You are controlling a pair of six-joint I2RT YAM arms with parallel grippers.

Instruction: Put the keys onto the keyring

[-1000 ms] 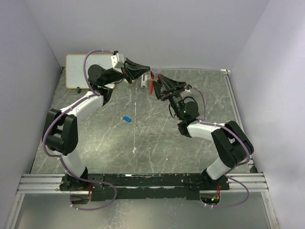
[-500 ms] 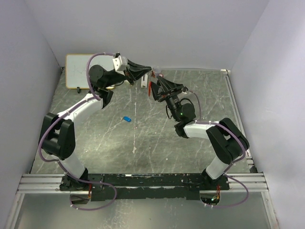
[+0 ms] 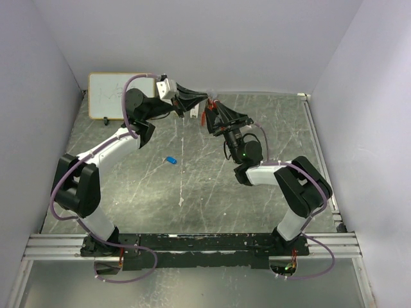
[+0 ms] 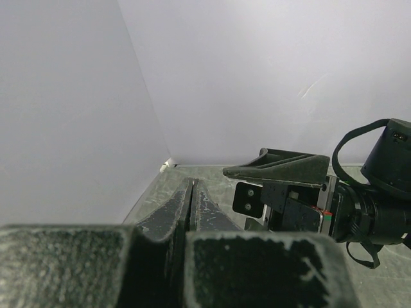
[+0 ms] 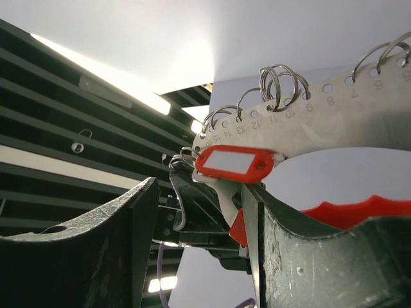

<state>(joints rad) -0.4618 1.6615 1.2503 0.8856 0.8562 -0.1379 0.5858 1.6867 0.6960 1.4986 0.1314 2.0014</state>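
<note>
far middle, above the desk (image 3: 212, 186): the keyring (image 3: 203, 117), off the surface, hanging at the tip of the left end effector (image 3: 204, 98). clenched tight, that one, fingers pressed flat together in its own wrist view, with the ring end of the keyring seemingly pinched at the very tip; too thin there to see plainly.

seen from above, points its red strap toward the near edge, long axis roughly far-to-near, with the grey strip (image 3: 192, 110) just beside it on the left, near parallel.

seen from the right wrist, runs that strip slantwise from lower left to upper right, numbered holes along the upper edge and wire rings (image 5: 279, 77) threaded through several. under the strip, a red tag (image 5: 234, 163) with a white window, long axis nearly level.

right end effector (image 3: 210, 115): released, fingers wide apart, meeting the left one tip to tip, with the tag and the strip's lower end in the gap. pinches nothing that can be seen. behind one finger, a red scalloped piece (image 5: 347, 212); cannot tell whether strap or key.

blue key (image 3: 171, 160): lies flat on the desk, left of centre, well apart from both end effectors, long axis left to right, right end slightly nearer. too small to tell which end carries the blade.

far left corner: a whiteboard (image 3: 109, 95), standing upright.
</note>
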